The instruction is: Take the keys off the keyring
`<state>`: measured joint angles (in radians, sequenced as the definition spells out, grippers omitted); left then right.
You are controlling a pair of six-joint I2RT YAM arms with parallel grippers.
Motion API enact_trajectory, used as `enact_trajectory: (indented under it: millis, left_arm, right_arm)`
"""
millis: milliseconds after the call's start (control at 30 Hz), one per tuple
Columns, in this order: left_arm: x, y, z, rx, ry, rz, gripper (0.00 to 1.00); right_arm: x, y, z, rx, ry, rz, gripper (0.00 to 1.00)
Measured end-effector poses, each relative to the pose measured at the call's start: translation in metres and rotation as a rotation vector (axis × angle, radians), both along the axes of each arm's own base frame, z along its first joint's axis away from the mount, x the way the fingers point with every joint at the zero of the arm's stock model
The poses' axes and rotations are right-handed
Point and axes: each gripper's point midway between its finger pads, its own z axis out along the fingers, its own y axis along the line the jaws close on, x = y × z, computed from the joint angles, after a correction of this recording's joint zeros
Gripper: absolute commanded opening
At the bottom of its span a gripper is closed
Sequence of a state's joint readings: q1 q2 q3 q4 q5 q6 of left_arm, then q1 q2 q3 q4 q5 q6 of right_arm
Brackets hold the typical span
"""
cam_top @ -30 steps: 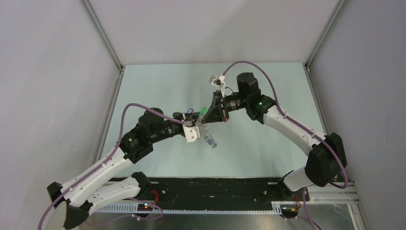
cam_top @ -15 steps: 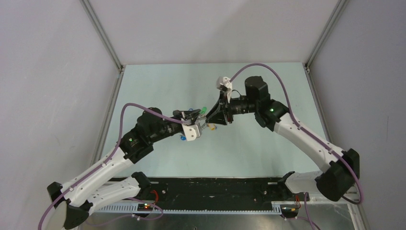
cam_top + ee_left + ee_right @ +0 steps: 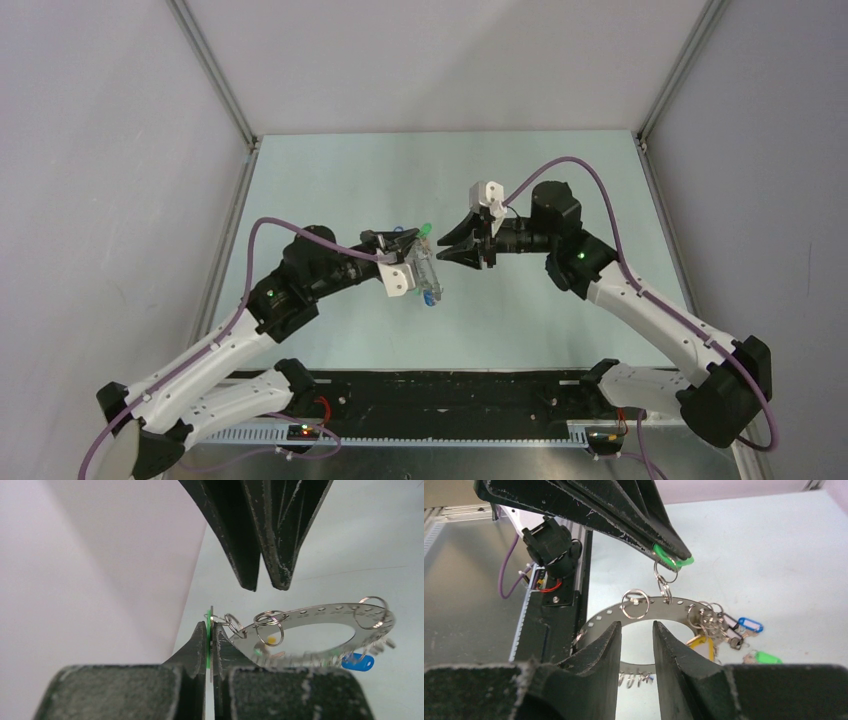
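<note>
Now holds the keyring aloft over the desk with left gripper clamped on a green tag; has right gripper parted, empty, just beside. Looks stiff, thin, slippery, free to swing; best pinched across the flat band.

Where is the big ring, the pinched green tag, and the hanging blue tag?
keyring [image 3: 320, 617]: left wrist view, on its flat grey band.
green tag [image 3: 667, 557]: right wrist view, on its visible green edge.
blue tag [image 3: 358, 662]: left wrist view, on its middle, under the ring.

Bright, even light; soft shadows (left tool slightly blurred).
</note>
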<state>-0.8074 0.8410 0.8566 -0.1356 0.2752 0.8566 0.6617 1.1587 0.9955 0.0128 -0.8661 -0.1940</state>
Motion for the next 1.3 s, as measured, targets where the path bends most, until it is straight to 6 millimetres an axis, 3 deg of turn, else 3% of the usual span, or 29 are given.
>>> enact_trajectory:
  millis: [267, 533, 733, 967, 1133, 1300]
  left_arm:
    - [0.001, 0.001, 0.001, -0.002, -0.004, 0.009, 0.00]
    - [0.008, 0.000, -0.007, 0.035, -0.008, 0.070, 0.00]
    - [0.019, -0.002, -0.016, 0.108, 0.013, 0.161, 0.00]
    - [0.026, 0.009, 0.004, 0.083, 0.032, 0.258, 0.00]
    - [0.026, 0.015, 0.007, 0.077, 0.057, 0.297, 0.00]
    - [0.024, 0.020, -0.003, 0.107, 0.094, 0.320, 0.00]
  right_arm:
    - [0.011, 0.002, 0.022, 0.054, -0.109, -0.074, 0.36]
    - [0.006, 0.001, 0.041, 0.094, -0.120, -0.140, 0.37]
    - [0.007, 0.001, 0.023, 0.080, -0.071, -0.223, 0.38]
    - [0.014, -0.005, -0.010, 0.074, -0.035, -0.328, 0.38]
    - [0.011, -0.001, -0.009, 0.101, -0.052, -0.334, 0.38]
    - [0.007, 0.005, 0.000, 0.132, -0.080, -0.328, 0.43]
